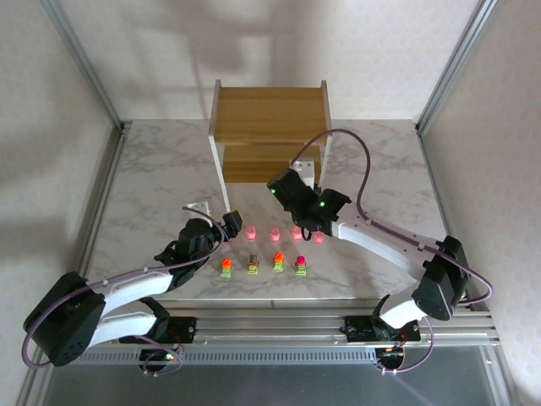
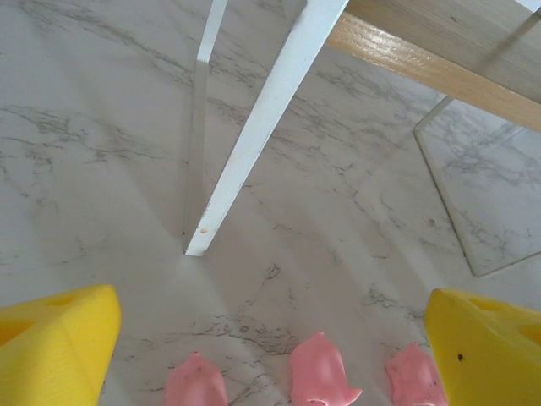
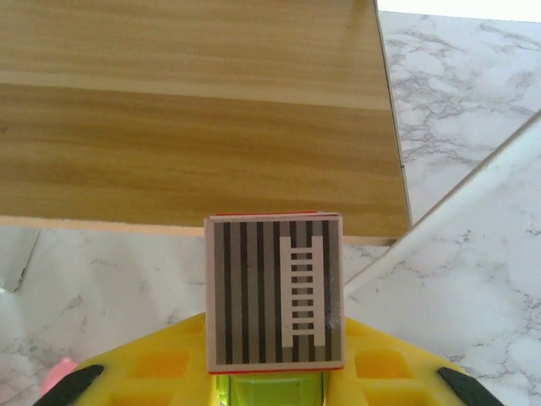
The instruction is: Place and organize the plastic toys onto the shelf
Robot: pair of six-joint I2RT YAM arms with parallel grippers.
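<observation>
Over on the left, the left gripper [image 1: 232, 223] hangs low just in front of the shelf's [image 1: 269, 110] left front leg [image 2: 258, 127]. Its yellow fingers [image 2: 51, 342] are spread wide with nothing between them: released. In its wrist view, three pink figures [image 2: 321, 372] stand on the marble table [image 2: 101, 169] just short of that leg, inside the span of the open fingers.

From above, the pink row runs along the table in front of the shelf. Farther out from the shelf is a second row of four blocky toys [image 1: 278, 261] on green bases, topped orange, brown, orange and magenta.

Now the right side. The right gripper [image 3: 272, 376] is clenched on a fifth blocky piece, the striped block [image 3: 275, 292], with its green base down between the yellow fingers and its striped face turned to the camera. It's held at the front edge of the shelf's lower tier [image 3: 169, 161], toward the right end. Whether it's actually over the board, I can't tell.

On handling, these pieces look tiny, light and rigid, with smooth plastic that will likely be slippery. I'd take the blocky ones across the flat sides of the base, as this one is held. The rounded pink ones look trickier, liable to squirt out of the pads, so I'd pinch them low across the widest part and keep the squeeze gentle. They'd probably tip easily when let go.
</observation>
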